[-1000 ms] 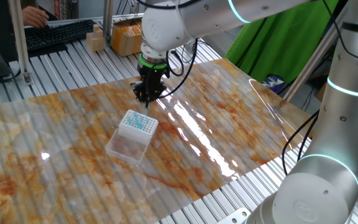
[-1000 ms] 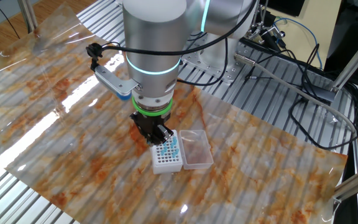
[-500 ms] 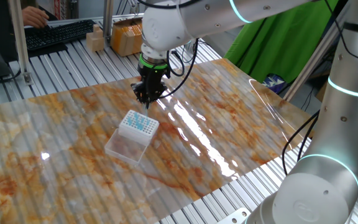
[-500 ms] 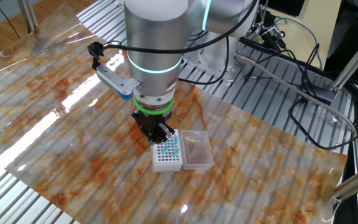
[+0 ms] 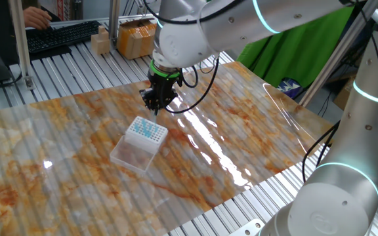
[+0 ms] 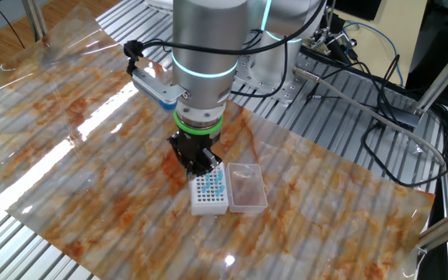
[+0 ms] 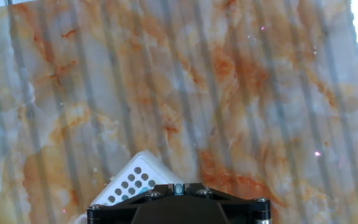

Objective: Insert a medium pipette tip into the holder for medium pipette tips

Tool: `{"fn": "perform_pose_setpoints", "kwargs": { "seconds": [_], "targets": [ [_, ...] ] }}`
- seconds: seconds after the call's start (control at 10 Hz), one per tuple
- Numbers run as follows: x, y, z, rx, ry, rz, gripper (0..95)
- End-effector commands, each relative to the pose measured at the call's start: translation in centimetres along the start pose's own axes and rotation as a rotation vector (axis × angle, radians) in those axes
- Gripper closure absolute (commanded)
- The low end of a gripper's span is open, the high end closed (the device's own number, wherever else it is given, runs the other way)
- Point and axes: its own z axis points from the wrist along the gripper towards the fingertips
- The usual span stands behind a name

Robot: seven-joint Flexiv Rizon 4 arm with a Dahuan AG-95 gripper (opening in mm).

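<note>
**Where things sit on the surface**

The holder for medium pipette tips (image 5: 146, 130) sits on the surface (image 5: 241, 124), near the middle. Its flap (image 5: 135, 154) lies open on the surface, touching the holder's side. In one fixed view the flap is in front of the holder; in the other fixed view it is to the right.

The gripper (image 5: 157, 105) hangs over the surface just beside the holder, at the end away from the flap in one fixed view. A keyboard (image 5: 61, 34) and boxes (image 5: 134, 36) sit far behind, off the surface.

In the hand view, a corner of the holder sits at the bottom edge, left of the middle.
</note>
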Motion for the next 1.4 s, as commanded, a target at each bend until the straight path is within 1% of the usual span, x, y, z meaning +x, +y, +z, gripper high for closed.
{"fn": "perform_pose_setpoints", "kwargs": {
  "seconds": [0.1, 0.2, 0.3, 0.5, 0.8, 1.3, 1.4],
  "targets": [
    [0.17, 0.12, -0.08, -0.002, -0.014, -0.002, 95.0],
    [0.21, 0.13, -0.08, -0.004, -0.019, -0.002, 95.0],
    [0.23, 0.13, -0.07, -0.010, -0.032, -0.007, 95.0],
    [0.28, 0.12, -0.04, -0.017, -0.068, -0.011, 95.0],
    [0.50, 0.07, 0.08, -0.024, -0.104, -0.013, 95.0],
    [1.09, -0.01, 0.33, -0.033, -0.134, -0.016, 95.0],
    [1.14, -0.01, 0.34, -0.030, -0.130, -0.016, 95.0]
  ]
}}
